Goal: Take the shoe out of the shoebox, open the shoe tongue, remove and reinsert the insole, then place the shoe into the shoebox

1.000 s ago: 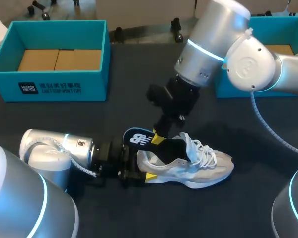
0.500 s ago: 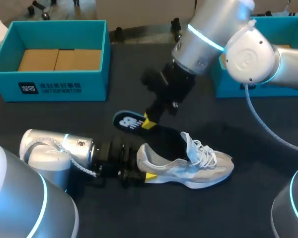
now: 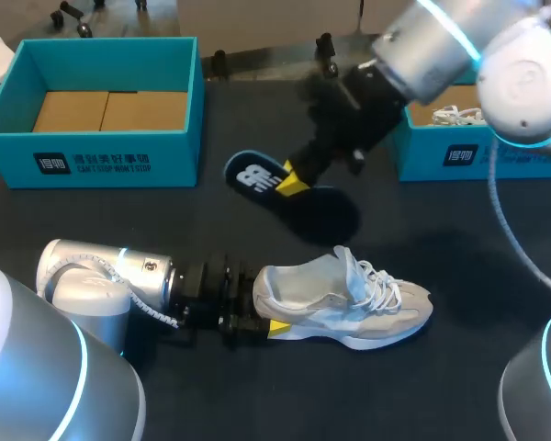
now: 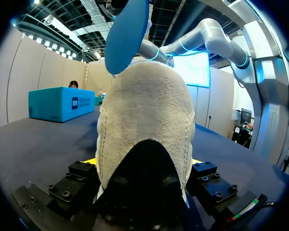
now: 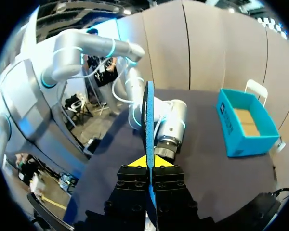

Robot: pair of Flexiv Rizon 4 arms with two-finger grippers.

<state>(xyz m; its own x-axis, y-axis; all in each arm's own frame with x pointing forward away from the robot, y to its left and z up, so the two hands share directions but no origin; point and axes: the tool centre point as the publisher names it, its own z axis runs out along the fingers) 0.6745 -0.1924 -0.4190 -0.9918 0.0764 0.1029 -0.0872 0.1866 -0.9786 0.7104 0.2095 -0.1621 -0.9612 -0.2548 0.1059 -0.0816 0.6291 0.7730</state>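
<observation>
At the lower centre of the head view, the shoe (image 3: 344, 303) stands on its sole on the dark table (image 3: 119, 220). Its toe points to the right of the frame, its heel to the left, and its laces lie loose. The left gripper (image 3: 264, 318) enters from the lower left and clamps the heel with one finger on each side. In the left wrist view, the grey heel of the shoe (image 4: 144, 110) fills the space between the fingers of the left gripper (image 4: 143, 162).

At the centre of the head view, the dark blue insole (image 3: 326, 207) is held clear of the shoe, above and to its left. The right gripper (image 3: 292, 181) enters from the upper right and pinches the insole near its marked end. In the right wrist view, the insole (image 5: 149, 115) stands edge-on, with the right gripper (image 5: 149, 163) closed tight on it.

The left shoebox (image 3: 92, 156), teal, sits at the upper left with brown cardboard (image 3: 110, 110) inside. The right shoebox (image 3: 450, 156) sits at the upper right, partly hidden by the right arm.
</observation>
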